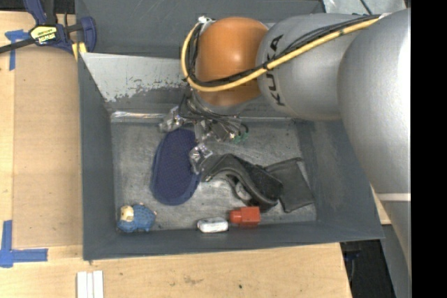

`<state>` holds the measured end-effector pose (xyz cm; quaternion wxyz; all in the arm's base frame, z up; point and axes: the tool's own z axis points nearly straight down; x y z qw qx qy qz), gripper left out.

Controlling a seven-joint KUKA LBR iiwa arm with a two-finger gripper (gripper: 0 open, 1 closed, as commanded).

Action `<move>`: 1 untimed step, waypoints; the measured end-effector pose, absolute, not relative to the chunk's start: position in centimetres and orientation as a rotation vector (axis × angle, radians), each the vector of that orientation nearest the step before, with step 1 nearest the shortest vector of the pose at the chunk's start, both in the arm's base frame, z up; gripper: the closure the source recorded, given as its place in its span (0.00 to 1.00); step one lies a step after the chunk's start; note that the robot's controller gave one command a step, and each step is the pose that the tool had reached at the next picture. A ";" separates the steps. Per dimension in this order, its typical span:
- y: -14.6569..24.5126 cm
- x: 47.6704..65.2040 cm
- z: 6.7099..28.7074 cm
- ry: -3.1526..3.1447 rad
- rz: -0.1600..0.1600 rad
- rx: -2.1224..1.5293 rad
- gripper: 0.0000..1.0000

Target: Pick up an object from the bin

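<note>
Low in the grey bin [94, 150], at the upper right rim of a dark blue oval pad [172, 169].
Lower left: a small blue-and-cream lump [135, 218]. Left of centre: the pad, lying flat. At centre: the gripper [200, 144] under the orange wrist cover [227, 59], opening impossible to tell. Along the lower wall: a white piece [212, 225] just beside a red block [244, 216]. Right: black heap [272, 183].
</note>
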<state>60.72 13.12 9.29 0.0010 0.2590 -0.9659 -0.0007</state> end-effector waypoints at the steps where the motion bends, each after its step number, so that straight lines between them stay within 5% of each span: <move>1: 13.1 61.1 10.0 -3.047 -0.002 0.810 1.00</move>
